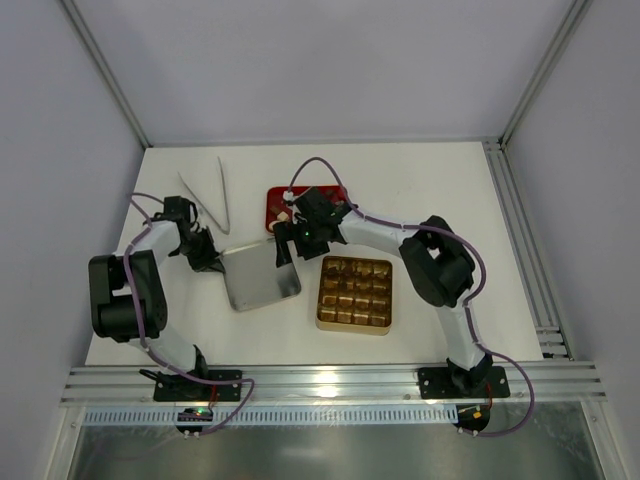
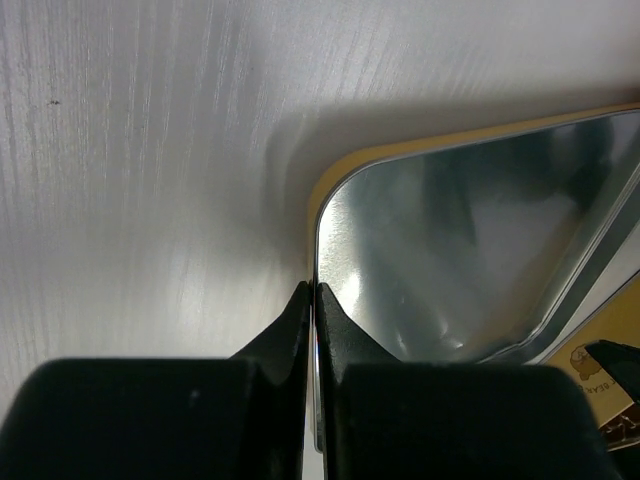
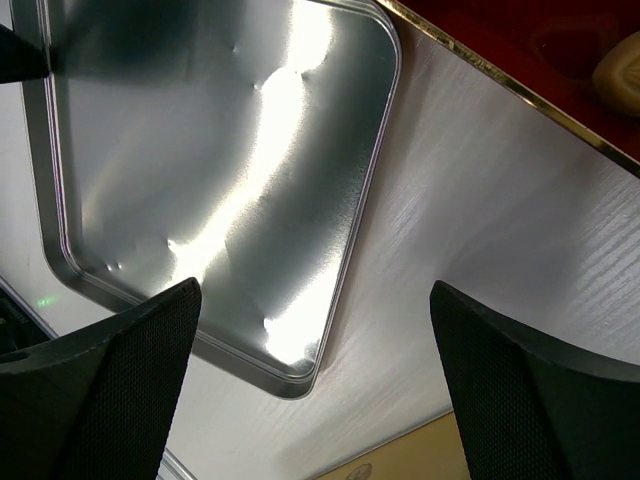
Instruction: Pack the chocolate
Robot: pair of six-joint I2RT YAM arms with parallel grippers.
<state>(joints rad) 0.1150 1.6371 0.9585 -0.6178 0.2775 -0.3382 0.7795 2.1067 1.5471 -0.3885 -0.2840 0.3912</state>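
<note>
The gold tin [image 1: 322,322] has nothing in its grid cells. One cream chocolate [image 3: 620,75] lies in the red tray [image 3: 540,40] at the top right of the right wrist view. My left gripper [image 1: 212,262] is shut on the left edge of the silver tin lid [image 1: 260,280], which lies inside up; its rim runs between my left gripper's [image 2: 315,300] tips in the left wrist view. My right gripper [image 1: 286,250] is open and empty above the lid's far right corner, as the right wrist view [image 3: 315,300] shows over the lid [image 3: 220,170].
Metal tongs [image 1: 210,198] lie at the back left of the table. The red tray [image 1: 276,206] sits behind the lid, partly hidden by my right arm. An aluminium rail [image 1: 520,240] runs along the right edge. The gold tin's edge shows in the right wrist view [image 3: 400,462].
</note>
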